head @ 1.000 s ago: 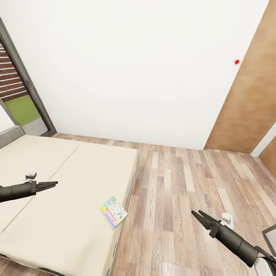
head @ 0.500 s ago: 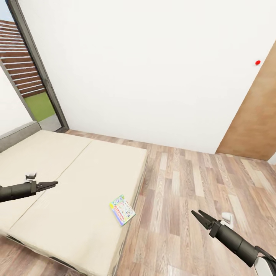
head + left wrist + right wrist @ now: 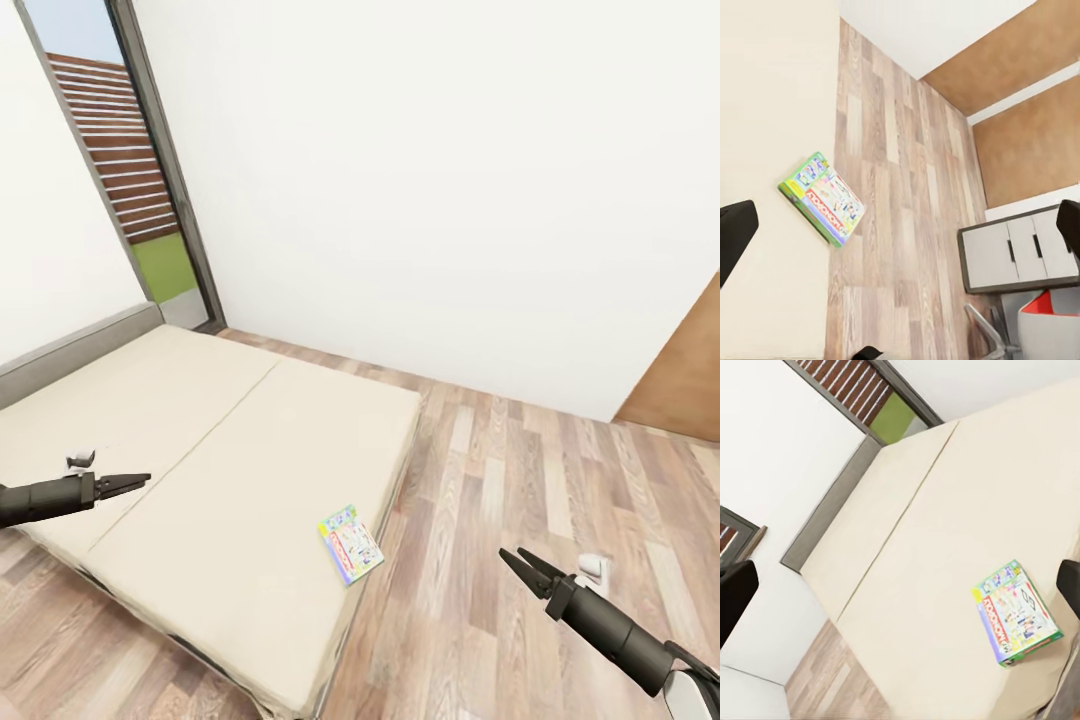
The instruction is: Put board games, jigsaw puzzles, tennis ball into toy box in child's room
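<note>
The left gripper (image 3: 135,481) hangs in the air over the near part of the bed (image 3: 200,450), and in the head view its two fingers look pressed close together, yet in the left wrist view the finger tips sit far out at both edges of the picture, so I cannot tell if it is open or closed. It holds nothing and touches nothing. The right gripper (image 3: 520,565) hangs over the wood floor (image 3: 520,480) next to the bed, and its two fingers are spread apart in a V shape, so it is open. It also holds nothing. One board game (image 3: 351,543) lies flat on the bed, close to the bed's edge by the floor. It is a bright box with green sides and a red stripe. It sits between the two grippers, well apart from both. The left wrist view shows the board game (image 3: 823,199) on the cream bed right beside the floor, and farther off there is a grey cabinet with drawers (image 3: 1020,251). The right wrist view shows the board game (image 3: 1018,612) near the corner of the bed, with the long seam of the mattress running past it. A tall window (image 3: 130,170) stands by the head of the bed, and a brown door (image 3: 685,380) is at the far side of the white wall.
</note>
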